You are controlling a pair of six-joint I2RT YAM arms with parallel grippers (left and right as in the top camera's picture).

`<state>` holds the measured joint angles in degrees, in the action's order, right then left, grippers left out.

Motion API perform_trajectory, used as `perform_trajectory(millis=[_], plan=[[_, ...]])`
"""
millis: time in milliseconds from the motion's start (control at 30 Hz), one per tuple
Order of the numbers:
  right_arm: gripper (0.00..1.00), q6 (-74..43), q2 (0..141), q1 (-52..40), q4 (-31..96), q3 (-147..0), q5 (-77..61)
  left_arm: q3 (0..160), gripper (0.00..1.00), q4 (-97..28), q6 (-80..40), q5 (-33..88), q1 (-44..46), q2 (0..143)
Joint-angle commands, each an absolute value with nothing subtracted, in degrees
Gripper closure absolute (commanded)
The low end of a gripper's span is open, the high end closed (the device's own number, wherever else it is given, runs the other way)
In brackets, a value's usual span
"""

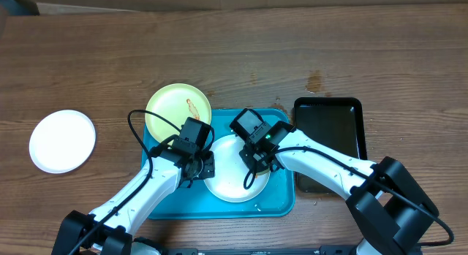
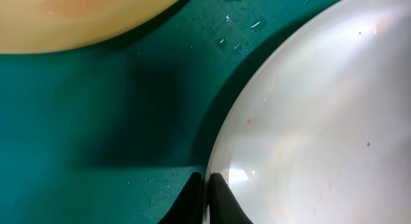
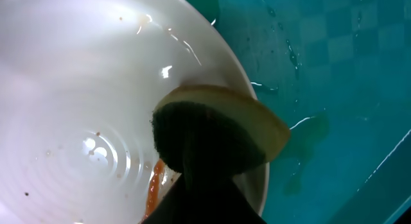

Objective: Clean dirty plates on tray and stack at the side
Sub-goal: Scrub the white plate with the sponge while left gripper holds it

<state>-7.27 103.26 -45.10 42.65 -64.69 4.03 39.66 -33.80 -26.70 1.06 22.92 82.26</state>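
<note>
My left tool (image 2: pixel 205 189) pinches the white plate (image 2: pixel 308 121) at its nine o'clock rim. My right tool (image 3: pixel 205 185) pinches a sponge (image 3: pixel 250 124) on its two o'clock side.

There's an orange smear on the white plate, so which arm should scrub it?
Right. The right tool holds the sponge over the white plate beside the orange smear; the left tool is pinching that plate's rim.

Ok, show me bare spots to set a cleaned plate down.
Bare wood lies between the lone white plate and the yellow-green plate, and along the whole far edge. Crowded: the turquoise tray, under the left arm and right arm.
</note>
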Motion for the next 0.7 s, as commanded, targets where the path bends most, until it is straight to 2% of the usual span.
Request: perform_trajectory(millis=[0,100,333,533,667], plan=[[0.87,-7.29,102.80,-45.32,42.70,-63.99,4.71,38.61,0.94,-33.82,-27.42,1.10,23.38,82.41],[0.96,-7.79,102.83,-45.32,43.03,-63.77,4.69,38.61,0.94,-33.82,-27.42,1.10,23.38,82.41],[0.96,-10.68,102.91,-45.32,41.21,-60.66,2.39,38.61,0.96,-33.80,-27.44,1.10,23.38,82.41],[0.96,-11.44,103.00,-45.32,40.27,-59.99,-7.86,38.61,0.96,-33.80,-27.44,1.13,23.38,82.41],[0.96,-15.90,103.00,-45.30,38.72,-59.99,-9.45,38.61,0.96,-33.82,-27.44,1.13,23.38,82.41]])
